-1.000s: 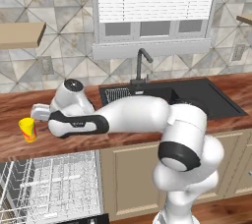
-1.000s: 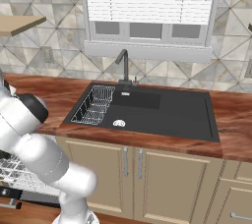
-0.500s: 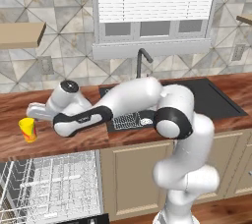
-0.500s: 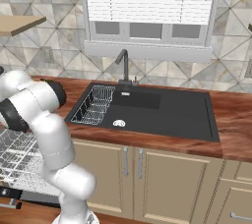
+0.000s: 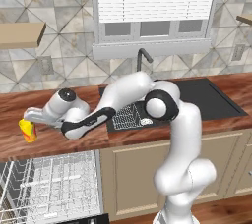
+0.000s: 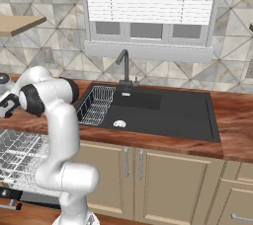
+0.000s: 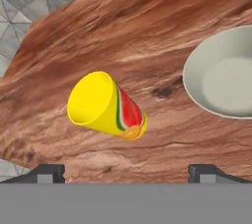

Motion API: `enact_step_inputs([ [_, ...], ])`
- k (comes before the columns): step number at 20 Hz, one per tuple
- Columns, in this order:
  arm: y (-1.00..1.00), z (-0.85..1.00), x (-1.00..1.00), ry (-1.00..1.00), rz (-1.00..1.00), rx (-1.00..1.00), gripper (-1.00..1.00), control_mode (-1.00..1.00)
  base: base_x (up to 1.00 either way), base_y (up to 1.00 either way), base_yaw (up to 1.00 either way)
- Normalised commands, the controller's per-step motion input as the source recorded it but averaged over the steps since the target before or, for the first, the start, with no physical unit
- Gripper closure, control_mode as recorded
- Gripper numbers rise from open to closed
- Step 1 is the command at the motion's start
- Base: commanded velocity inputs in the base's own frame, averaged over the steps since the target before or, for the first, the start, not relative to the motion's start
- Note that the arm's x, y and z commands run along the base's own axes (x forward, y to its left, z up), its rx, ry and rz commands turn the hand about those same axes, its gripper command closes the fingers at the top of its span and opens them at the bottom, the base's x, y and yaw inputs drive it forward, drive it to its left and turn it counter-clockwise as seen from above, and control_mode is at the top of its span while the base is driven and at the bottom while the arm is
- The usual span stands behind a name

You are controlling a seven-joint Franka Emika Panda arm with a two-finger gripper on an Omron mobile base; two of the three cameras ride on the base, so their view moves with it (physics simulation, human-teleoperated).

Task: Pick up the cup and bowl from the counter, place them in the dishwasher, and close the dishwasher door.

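The first pick is in hand: the jaws stand wide and empty over the cup (image 7: 107, 104), upright near the bench's (image 5: 54, 142) left end beside the bowl (image 7: 224, 73), needing descent astride it before closing.

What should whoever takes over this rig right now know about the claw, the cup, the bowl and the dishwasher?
Claw: open, holding nothing, hovering over the yellow tapered cup.
Cup stands on the reddish-brown wood-grain counter, above the open dishwasher's white wire racks.
Pale grey-green round bowl sits beside the cup, apart from it.
Done: nothing loaded yet.
Left: grasp cup, rack it, then the bowl, then close the door.
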Motion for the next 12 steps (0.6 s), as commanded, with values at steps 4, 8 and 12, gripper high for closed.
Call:
enact_step_inputs([
  [4, 0.39, 0.00, 0.25, 0.00, 0.00, 0.00, -1.00, -1.00, 0.00, 0.00, 0.00],
  [8, 0.15, 0.00, 0.34, 0.00, 0.00, 0.00, -1.00, -1.00, 0.00, 0.00, 0.00],
  [12, 0.00, 0.00, 0.30, 0.00, 0.00, 0.00, -1.00, -1.00, 0.00, 0.00, 0.00],
])
